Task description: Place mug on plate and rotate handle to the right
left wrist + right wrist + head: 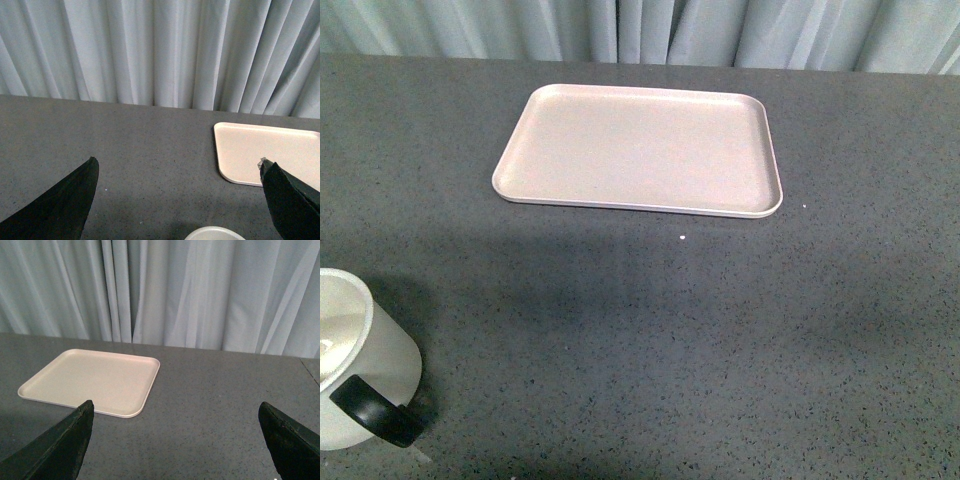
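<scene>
The white mug (pixel 360 360) stands upright at the front left of the dark grey table, partly cut off by the picture's edge. Its black handle (pixel 375 410) points toward the front. The pale pink plate (pixel 640 150) lies flat and bare further back, near the middle. Neither arm shows in the front view. In the left wrist view my left gripper (pixel 177 162) is open, with the mug's rim (pixel 214 234) just below the gap and the plate's corner (pixel 265 152) to one side. My right gripper (pixel 175 410) is open over bare table, the plate (pixel 95 380) beyond one finger.
Pale grey curtains (pixel 650 30) hang along the table's far edge. A small white speck (pixel 681 238) lies on the table in front of the plate, and another speck (pixel 805 207) lies at the plate's right.
</scene>
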Controlling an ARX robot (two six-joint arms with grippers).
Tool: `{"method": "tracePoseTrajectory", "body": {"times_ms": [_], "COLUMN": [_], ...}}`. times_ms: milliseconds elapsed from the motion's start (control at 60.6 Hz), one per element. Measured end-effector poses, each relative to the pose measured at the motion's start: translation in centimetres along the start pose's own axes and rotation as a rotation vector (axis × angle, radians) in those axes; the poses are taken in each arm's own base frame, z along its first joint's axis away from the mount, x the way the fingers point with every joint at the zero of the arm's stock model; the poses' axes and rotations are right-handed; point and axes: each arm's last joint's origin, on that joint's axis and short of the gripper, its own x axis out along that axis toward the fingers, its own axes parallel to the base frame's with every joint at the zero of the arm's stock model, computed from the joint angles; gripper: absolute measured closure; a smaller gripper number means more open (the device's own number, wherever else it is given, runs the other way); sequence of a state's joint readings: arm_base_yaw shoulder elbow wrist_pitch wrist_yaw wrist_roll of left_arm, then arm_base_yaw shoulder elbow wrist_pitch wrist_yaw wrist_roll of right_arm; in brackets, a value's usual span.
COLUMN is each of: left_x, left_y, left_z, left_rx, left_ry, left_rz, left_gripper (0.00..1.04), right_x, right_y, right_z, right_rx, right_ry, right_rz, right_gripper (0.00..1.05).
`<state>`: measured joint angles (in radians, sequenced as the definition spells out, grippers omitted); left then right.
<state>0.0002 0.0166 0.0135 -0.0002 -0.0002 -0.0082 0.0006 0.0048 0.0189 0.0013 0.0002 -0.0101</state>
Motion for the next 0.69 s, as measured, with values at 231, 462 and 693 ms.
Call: {"method": "tracePoseTrajectory", "body": {"times_ms": [231, 462, 693], "left_x": [0.0, 1.3, 7.0], "left_y": [0.0, 0.1, -0.1], "left_z": [0.0, 1.0, 1.4], "left_rx": [0.0, -0.265, -0.186], "left_ry": [0.0, 0.419, 0.527], "left_rz": [0.0, 0.073, 0.025], "left_gripper": [0.09, 0.09, 0.09], "right_x": [0.0, 0.0, 0.0], "right_y": [0.0, 0.0, 0.0], "right_z": [0.0, 0.0, 0.0], "right_rx": [0.0, 0.0, 0.0], "right_ry": [0.0, 0.0, 0.0], "right_rz": [0.0, 0.0, 0.0], "right_gripper": [0.09, 0.09, 0.09]}}
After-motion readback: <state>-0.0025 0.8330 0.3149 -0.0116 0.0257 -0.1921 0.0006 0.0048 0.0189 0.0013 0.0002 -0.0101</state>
